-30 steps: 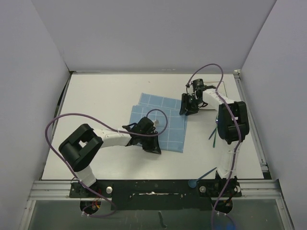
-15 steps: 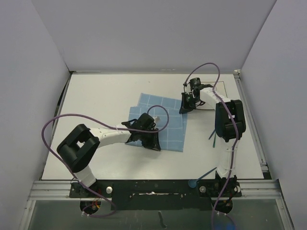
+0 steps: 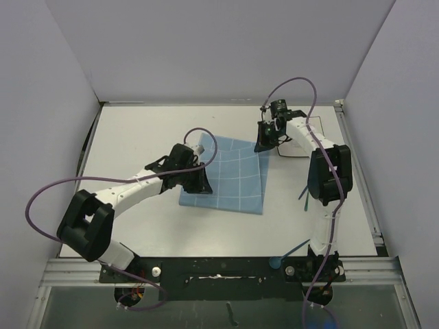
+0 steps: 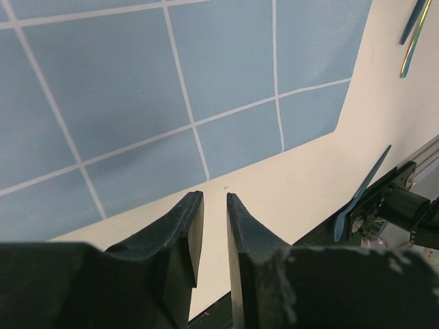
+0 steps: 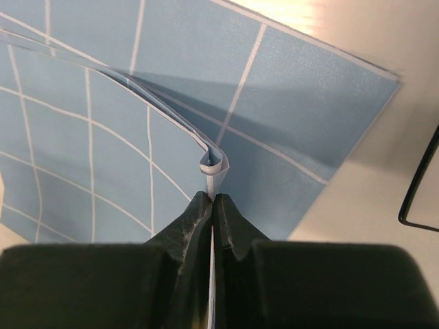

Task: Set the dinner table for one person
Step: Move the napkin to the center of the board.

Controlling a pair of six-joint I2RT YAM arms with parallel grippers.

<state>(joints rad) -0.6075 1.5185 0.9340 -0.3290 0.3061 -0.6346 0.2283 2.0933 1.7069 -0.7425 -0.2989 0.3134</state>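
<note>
the white tabletop (image 3: 137, 137) spanned the walled bay, with a blue grid mat (image 3: 233, 185) near its middle. the right jaws were closed tight on the mat's far right edge, pinching a raised fold. the left jaws stood slightly apart, holding nothing, above the mat just inside its front edge.

The bench (image 3: 137, 137) is a large, flat, matte-white rectangle, lying level, with thin dark lines along its edges. Its bare surface sits just past the tips of the left fingers (image 4: 194, 226) and spreads out to their right. It also shows to the right of the right fingers (image 5: 195, 219), past the corner of the blue placemat (image 3: 233, 181) that lies on its middle.
</note>
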